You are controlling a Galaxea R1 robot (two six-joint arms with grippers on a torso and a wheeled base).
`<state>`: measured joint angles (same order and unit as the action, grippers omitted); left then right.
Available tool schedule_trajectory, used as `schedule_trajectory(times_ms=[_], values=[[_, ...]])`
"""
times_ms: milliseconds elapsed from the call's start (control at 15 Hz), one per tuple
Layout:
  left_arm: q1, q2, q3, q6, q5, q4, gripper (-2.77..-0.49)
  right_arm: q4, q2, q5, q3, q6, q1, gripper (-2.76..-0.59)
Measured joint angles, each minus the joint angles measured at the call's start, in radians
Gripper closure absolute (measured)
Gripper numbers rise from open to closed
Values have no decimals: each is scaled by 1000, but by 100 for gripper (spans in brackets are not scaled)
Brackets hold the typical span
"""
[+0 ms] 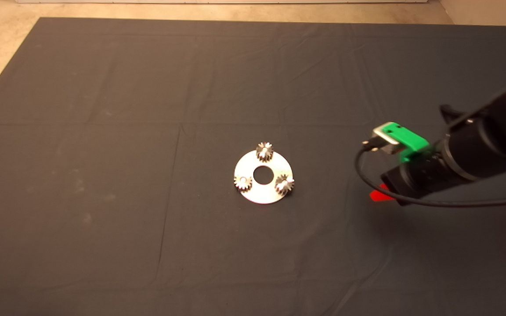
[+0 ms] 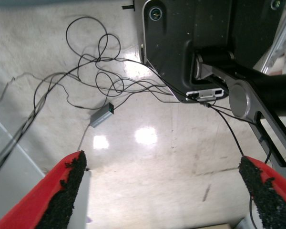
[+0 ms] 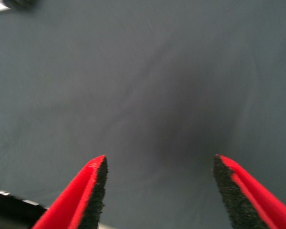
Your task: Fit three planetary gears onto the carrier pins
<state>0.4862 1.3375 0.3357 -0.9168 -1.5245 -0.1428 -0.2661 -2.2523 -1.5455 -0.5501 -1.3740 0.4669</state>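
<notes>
A flat round silver plate (image 1: 263, 191) with a central hole lies at the mat's middle. Three small toothed gears sit near its rim, each on a pin: one at the far side (image 1: 264, 152), one at the left (image 1: 243, 182), one at the right (image 1: 284, 184). The pins are hidden under the gears. My right gripper (image 3: 159, 179) is open and empty above bare mat, well to the right of the plate; in the head view only a red fingertip (image 1: 379, 195) shows under the arm. My left gripper (image 2: 164, 179) is open, moving off the mat, out of the head view.
The dark mat (image 1: 103, 131) covers the table, with pale floor beyond its far edge. The left wrist view shows the floor with tangled cables (image 2: 100, 81), a small grey adapter (image 2: 101, 115) and a black robot base (image 2: 195, 43).
</notes>
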Motion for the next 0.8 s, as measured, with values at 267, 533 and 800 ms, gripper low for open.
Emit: schedule_trajectory(times_ms=[267,533,800], values=[[0,154,0,-183,0,-16,-246,64,15,15,116,-192,-52,-187],[0,388,0,-363,6,-17,-262,111,33,14,143,-236,-71,-201],[0,402,0,-394,3,-15,-275,126,49,15,149,-247,-71,-213]])
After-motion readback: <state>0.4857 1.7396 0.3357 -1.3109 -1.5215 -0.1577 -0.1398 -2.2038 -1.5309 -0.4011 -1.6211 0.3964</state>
